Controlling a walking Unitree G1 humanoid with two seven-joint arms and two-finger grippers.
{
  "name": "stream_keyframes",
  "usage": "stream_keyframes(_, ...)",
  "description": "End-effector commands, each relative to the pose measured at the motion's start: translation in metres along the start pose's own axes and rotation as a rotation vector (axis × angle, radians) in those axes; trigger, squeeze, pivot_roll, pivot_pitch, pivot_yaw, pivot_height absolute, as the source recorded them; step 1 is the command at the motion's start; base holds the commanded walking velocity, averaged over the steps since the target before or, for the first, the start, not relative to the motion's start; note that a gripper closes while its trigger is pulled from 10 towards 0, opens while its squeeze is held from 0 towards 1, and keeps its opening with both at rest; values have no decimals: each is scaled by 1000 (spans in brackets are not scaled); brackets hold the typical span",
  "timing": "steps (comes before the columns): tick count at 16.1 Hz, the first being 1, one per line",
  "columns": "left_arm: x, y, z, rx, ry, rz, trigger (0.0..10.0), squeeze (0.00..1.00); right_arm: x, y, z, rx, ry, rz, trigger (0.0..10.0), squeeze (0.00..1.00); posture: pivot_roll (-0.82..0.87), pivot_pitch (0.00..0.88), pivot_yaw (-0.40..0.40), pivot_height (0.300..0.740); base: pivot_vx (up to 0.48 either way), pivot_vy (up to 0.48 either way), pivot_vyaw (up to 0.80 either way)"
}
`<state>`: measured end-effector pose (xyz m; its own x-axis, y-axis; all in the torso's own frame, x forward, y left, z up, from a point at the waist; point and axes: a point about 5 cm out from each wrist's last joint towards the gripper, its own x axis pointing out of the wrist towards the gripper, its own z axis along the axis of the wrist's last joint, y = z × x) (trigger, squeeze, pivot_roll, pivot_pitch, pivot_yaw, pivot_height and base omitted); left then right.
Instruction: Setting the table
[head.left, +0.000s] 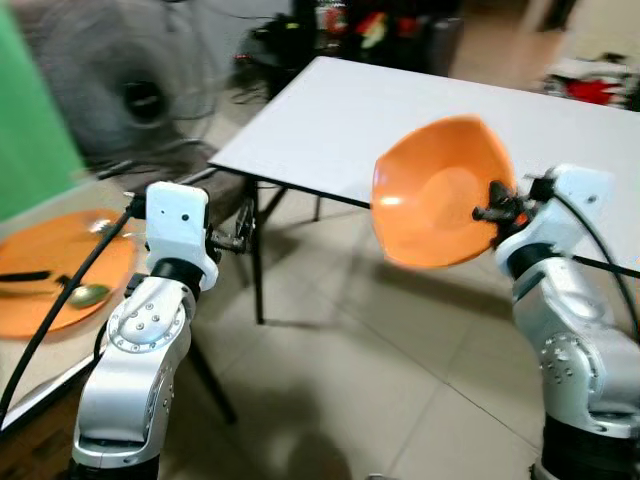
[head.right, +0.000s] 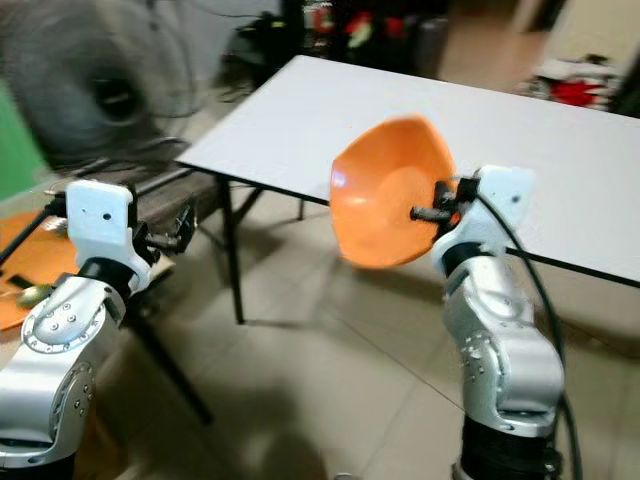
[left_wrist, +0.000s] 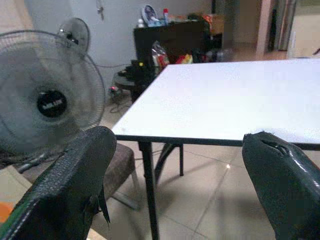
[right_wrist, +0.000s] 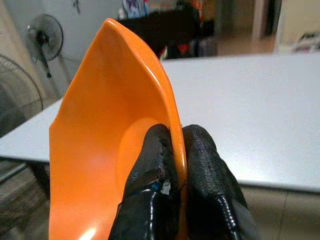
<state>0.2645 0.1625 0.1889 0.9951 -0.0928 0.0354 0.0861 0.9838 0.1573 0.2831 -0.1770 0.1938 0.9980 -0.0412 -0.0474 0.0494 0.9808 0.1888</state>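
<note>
Glossy orange bowl (right_wrist: 100, 150) — thin rim pinched in right gripper (right_wrist: 172, 165) — left gripper (left_wrist: 180, 190) wide open, empty.

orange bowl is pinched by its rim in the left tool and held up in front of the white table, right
Not quite: the orange bowl is pinched by its rim in the right tool, not the left. The right wrist view shows both black fingers shut on the rim. The left tool is open, with nothing between its fingers. The rest holds: the bowl is held up in front of the white table.

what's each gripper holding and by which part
The right gripper pinches the orange bowl by its rim; the left gripper is open, holding nothing.
</note>
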Motion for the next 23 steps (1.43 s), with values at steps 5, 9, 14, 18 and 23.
stream_keyframes(5, 0, 1, -2, 3, 9, -5, 10000, 0, 2, 10, -9, 1, 38, 58, 10000, 0, -47, 0, -38, 740, 281, 0, 0)
stream_keyframes(9, 1, 2, -2, 8, 10, -12, 10000, 0, 4, 8, -10, 4, 42, 44, 10000, 0, -45, 0, -35, 740, 281, 0, 0)
stream_keyframes(14, 3, 0, -2, 8, 6, -33, 10000, 0, 4, 8, -9, 25, 44, 55, 10000, 0, -53, 0, -29, 740, 282, 0, -783)
stream_keyframes(18, 4, -3, -3, 3, 6, -49, 10000, 0, 4, 6, -7, 31, 30, 55, 10000, 0, -59, 0, -27, 740, 282, 0, -400)
stream_keyframes(23, 1, -5, -10, -2, 21, -57, 10000, 0, 7, 4, -4, 63, 29, 68, 10000, 0, -55, 0, -31, 740, 282, 0, 0)
